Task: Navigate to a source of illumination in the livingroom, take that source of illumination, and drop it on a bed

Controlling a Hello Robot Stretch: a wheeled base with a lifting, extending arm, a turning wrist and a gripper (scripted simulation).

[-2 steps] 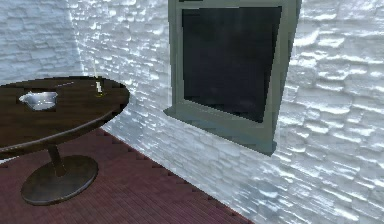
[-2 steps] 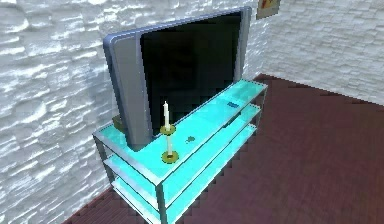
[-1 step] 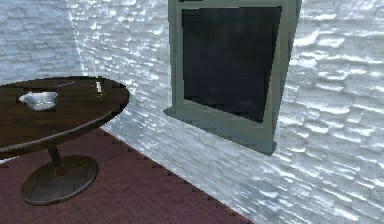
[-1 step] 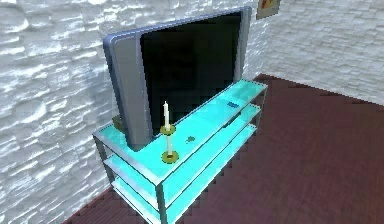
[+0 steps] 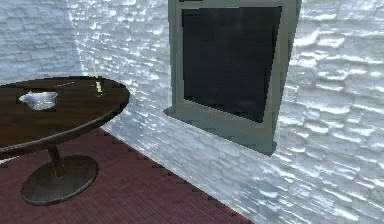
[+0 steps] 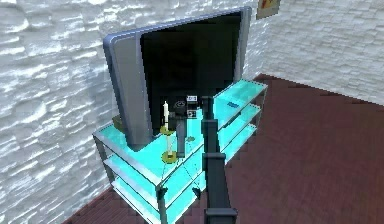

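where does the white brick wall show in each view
forward view: white brick wall across the back and right, around the window, behind the round table.
arm side view: white brick wall at left and along the top, behind the tv on the glass stand.
shared landmark: the dark red floor, in the lower part of both.

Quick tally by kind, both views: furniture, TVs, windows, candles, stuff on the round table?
Furniture: 2 (round table, glass stand)
Television: 1
Window: 1
Candles: 2
On the round table: 3 (pale dish, thin stick, candle)
Total: 9
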